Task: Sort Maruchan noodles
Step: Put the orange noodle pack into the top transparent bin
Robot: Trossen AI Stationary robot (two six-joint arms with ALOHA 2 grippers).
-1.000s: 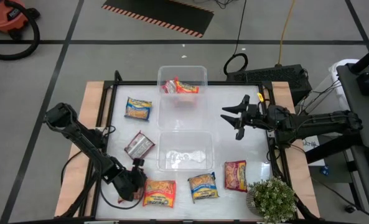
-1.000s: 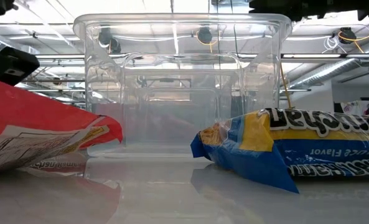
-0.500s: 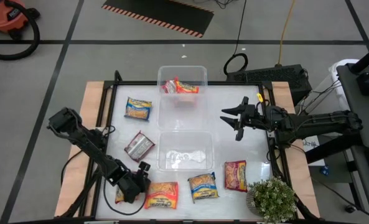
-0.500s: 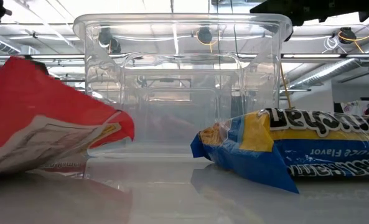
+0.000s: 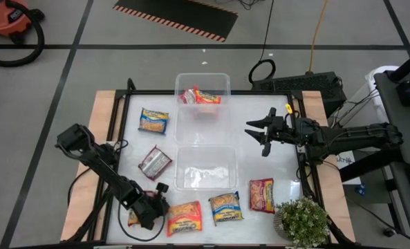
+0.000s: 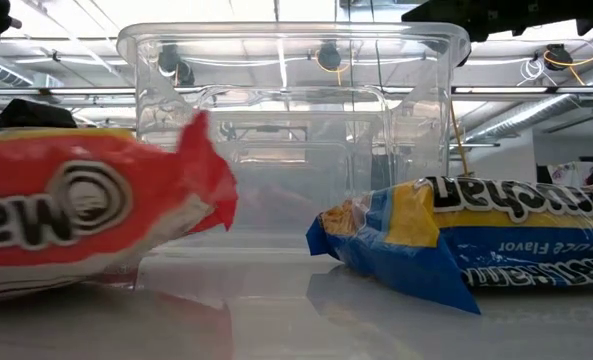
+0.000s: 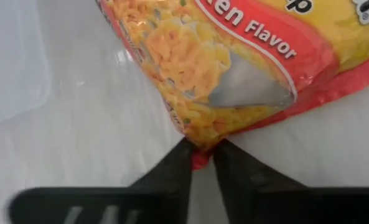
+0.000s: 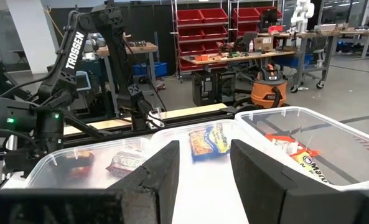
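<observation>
Pinching orange-yellow packet (image 7: 234,68) corner: left gripper (image 7: 201,163) fingers closed; right gripper (image 8: 203,165) fingers apart, empty.

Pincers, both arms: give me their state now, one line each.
Left pincer: shut on the corner of the orange-yellow noodle packet at the table's near edge.
Right pincer: open, empty, above the table.

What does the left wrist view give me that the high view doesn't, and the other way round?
Only the left wrist view shows the contact: the left claw pinching the red sealed edge of the orange-yellow packet. Only the high view shows the layout: the two clear bins, the red-white packet in the far bin, five more packets loose on the table, and the right claw open above the tabletop. Both show that orange-yellow packet lying beside the near bin.
</observation>
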